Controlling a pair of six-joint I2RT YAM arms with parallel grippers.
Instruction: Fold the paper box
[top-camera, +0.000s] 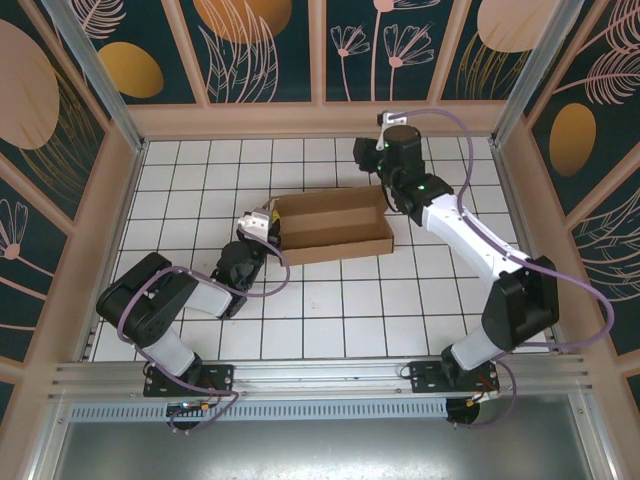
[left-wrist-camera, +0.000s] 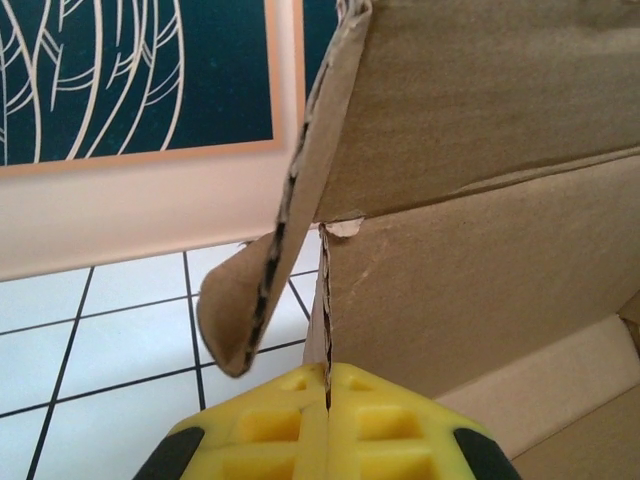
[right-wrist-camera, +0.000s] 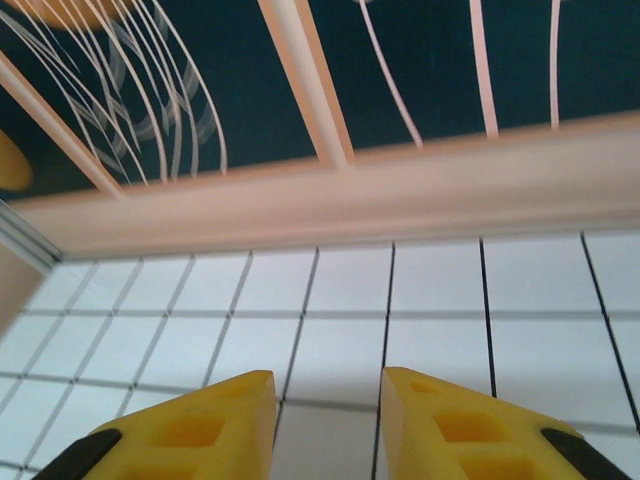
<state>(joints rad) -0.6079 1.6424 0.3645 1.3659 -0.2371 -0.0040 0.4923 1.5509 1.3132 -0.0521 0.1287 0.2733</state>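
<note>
Sitting near the middle of the white tiled table (top-camera: 330, 310), the paper box (top-camera: 335, 228) is a shallow open tray with its long sides running left to right. The left end effector (left-wrist-camera: 328, 400) is clenched on the box's left end wall, with a loose flap (left-wrist-camera: 265, 270) curling beside it. The right end effector (right-wrist-camera: 328, 385) hangs by the box's far right corner, fingers parted, grasping nothing.

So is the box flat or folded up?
Folded up: the box has standing walls and an open top. One end flap sticks out loose.
</note>
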